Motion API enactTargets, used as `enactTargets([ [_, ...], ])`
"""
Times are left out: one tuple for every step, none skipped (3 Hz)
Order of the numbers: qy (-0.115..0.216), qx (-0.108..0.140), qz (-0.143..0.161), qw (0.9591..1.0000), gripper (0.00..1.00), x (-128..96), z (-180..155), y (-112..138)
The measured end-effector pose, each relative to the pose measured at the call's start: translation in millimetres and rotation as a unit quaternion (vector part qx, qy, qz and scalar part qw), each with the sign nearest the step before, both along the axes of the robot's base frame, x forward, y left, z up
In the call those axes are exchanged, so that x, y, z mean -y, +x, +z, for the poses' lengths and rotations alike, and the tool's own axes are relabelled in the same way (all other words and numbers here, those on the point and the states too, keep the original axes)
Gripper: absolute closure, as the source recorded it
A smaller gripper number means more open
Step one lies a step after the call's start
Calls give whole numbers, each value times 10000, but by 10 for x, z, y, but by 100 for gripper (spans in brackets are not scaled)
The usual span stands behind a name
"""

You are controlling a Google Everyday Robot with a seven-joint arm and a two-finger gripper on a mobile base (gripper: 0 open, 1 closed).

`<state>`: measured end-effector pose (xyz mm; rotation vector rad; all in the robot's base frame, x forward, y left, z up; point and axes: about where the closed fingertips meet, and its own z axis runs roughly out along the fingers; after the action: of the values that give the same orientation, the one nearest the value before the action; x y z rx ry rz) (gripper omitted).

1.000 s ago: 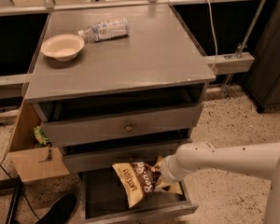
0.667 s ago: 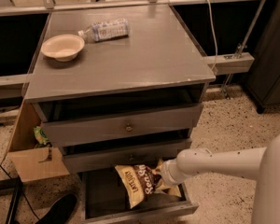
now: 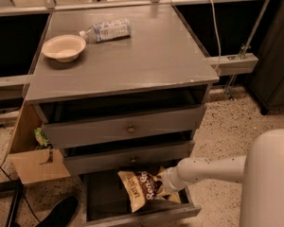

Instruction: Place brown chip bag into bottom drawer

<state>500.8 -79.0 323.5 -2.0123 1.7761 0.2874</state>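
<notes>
Moved since earlier: the arm and the brown chip bag [image 3: 141, 191] have sunk a little toward the floor of the bottom drawer [image 3: 100, 198], and more of the white forearm now shows beside the drawer's right side. The cabinet has not shifted.
Gripper: the gripper [image 3: 168, 179] is over the right half of the bottom drawer, reaching in from the drawer's right side. Its tip is hidden behind the bag, but it is still clamped and has not let go.
Bag: within the bottom drawer's opening, toward its front right, and leaning. Its lower edge seems to sit at or just behind the drawer's front wall, though the view there is too dark to be sure.
Key relation: the bag lies just to the gripper's left in the view, touching it. Its long axis runs roughly across the drawer's width, tipped down toward the front.
Drawer: pulled well out, with dark floor bare in its left half. The middle drawer [image 3: 131, 159] overhangs its back.
Step judged: final lowering, with release close.
Next move needs: a short drop toward the drawer's floor, then a withdrawal to the drawer's right.
Risk: a corner left on the front wall could spill the bag out.
</notes>
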Motion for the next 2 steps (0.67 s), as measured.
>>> enactTargets([
  [12,-204,124,9997,100,-84,-306,-39],
  [26,-210,115,9997,100,-84,-373,-39],
])
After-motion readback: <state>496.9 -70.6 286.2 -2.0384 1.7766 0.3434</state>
